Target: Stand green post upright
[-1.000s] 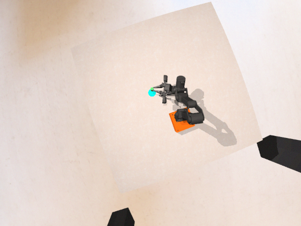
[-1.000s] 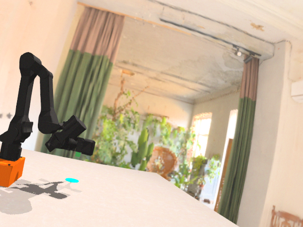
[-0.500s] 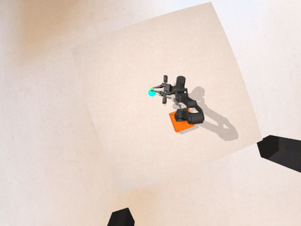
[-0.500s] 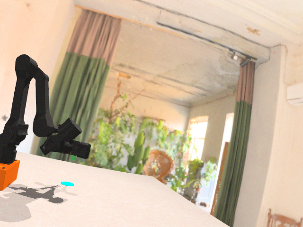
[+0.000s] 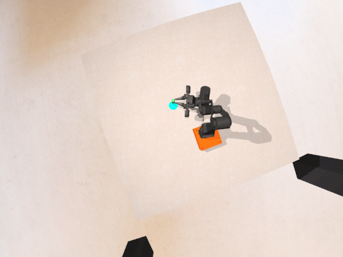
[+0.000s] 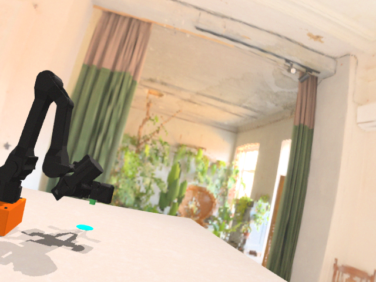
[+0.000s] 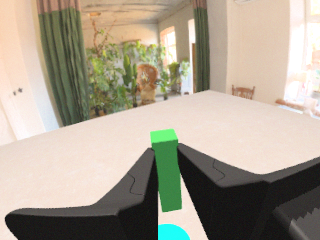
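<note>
The green post [image 5: 173,100] [image 6: 92,202] [image 7: 168,175] is held about upright between the fingertips, in the air above the table. My gripper [image 5: 173,101] [image 7: 164,151] is shut on it near its upper part. In the exterior view the gripper's body hides most of the post and only its lower end shows. The cyan circle [image 5: 173,106] [image 6: 84,227] [image 7: 173,233] lies flat on the table below the post. In the top view the post appears over the circle's upper edge. In the wrist view the circle is cut off by the bottom edge.
The arm's orange base [image 5: 208,142] [image 6: 11,217] stands on the table [image 5: 155,155] [image 6: 170,248] [image 7: 75,165]. The arm's shadow falls beside the circle in the exterior view. Two black shapes [image 5: 318,168] [image 5: 139,247] show at the right and bottom of the top view.
</note>
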`<action>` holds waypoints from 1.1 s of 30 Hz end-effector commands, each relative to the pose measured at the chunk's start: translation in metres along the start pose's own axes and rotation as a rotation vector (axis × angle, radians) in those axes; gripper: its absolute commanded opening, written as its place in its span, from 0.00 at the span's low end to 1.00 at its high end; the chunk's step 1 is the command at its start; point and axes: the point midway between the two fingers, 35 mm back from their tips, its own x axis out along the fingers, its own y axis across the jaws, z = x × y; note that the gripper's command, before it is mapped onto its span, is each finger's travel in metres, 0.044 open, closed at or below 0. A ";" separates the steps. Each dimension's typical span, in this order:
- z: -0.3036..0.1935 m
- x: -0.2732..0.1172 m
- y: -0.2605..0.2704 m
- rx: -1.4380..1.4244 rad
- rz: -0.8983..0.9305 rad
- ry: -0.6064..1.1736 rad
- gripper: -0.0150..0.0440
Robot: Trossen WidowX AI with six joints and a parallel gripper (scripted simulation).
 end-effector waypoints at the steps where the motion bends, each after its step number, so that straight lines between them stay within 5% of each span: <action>1: -0.007 0.001 0.002 0.008 0.005 -0.001 0.29; 33: -0.063 0.004 0.009 0.010 0.005 -0.001 0.29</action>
